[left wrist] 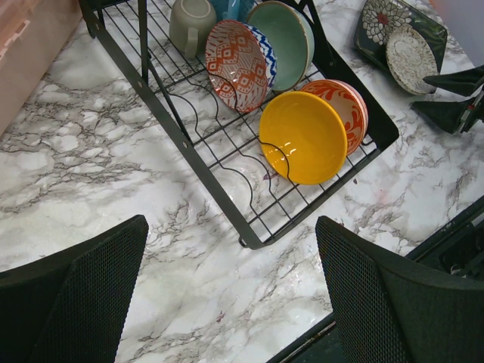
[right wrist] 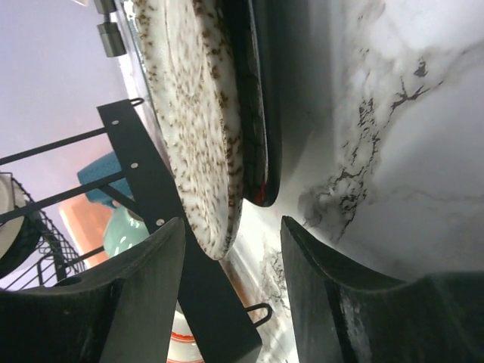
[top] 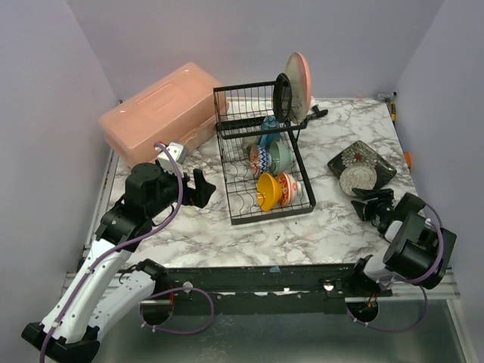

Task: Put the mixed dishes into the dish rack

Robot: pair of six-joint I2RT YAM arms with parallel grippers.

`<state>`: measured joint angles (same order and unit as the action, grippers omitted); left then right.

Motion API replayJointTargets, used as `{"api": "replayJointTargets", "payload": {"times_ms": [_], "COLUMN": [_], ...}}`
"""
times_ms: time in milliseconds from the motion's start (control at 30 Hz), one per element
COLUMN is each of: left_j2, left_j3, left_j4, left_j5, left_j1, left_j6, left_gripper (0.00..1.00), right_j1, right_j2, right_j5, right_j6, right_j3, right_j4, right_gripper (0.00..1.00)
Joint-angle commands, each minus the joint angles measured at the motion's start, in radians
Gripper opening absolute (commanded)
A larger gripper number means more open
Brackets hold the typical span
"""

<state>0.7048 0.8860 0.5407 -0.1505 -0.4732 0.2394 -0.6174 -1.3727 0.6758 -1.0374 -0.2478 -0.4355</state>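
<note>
**Top view:** the black wire dish rack [top: 272, 215] stands mid-counter [top: 227, 238], just beside a salmon-pink plastic box [top: 162, 110]. Its tall end holds an upright pink-cream plate [top: 301, 83] with a dark plate [top: 283, 97] against it. The lower level holds a yellow bowl [top: 266, 190], a red-patterned bowl [top: 288, 187], a mint green bowl [top: 282, 155] and a red-and-blue patterned bowl [top: 259, 160], all on edge. Right of the rack, a dark square plate [top: 355, 155] lies flat on the counter and carries a small speckled plate [top: 358, 179]. **Left wrist view:** the left claw [left wrist: 234, 295] hangs over bare counter at the rack's near corner, fingers spread wide and holding nothing. A small pale mug [left wrist: 190, 23] sits in the rack behind the bowls. **Right wrist view:** the right claw [right wrist: 231, 295], fingers apart and gripping nothing, sits low by the counter, with the speckled plate's rim just ahead of its gap.
</note>
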Motion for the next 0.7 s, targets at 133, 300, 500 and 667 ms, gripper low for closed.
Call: {"api": "replayJointTargets", "payload": {"times_ms": [133, 300, 500, 667], "left_j2": [-0.004, -0.004, -0.002, -0.001], "left_j3": [-0.004, -0.004, -0.004, -0.004], "left_j4": [-0.009, -0.010, -0.009, -0.010], "left_j5": [-0.024, -0.027, -0.020, -0.024], "left_j1": [-0.003, -0.005, -0.004, -0.004], "left_j6": [0.001, 0.002, 0.001, 0.001], "left_gripper": [0.91, 0.91, 0.91, 0.91], "right_j1": [-0.007, 0.009, 0.048, 0.109], "right_j2": [-0.032, -0.073, -0.128, -0.224], "right_j5": [-0.033, -0.085, -0.151, -0.198], "right_j6": [-0.197, -0.297, -0.324, -0.374], "right_j3": [0.147, 0.214, 0.217, 0.208], "right_j4": [-0.416, -0.605, -0.665, -0.771], "right_gripper": [0.53, 0.52, 0.50, 0.48]}}
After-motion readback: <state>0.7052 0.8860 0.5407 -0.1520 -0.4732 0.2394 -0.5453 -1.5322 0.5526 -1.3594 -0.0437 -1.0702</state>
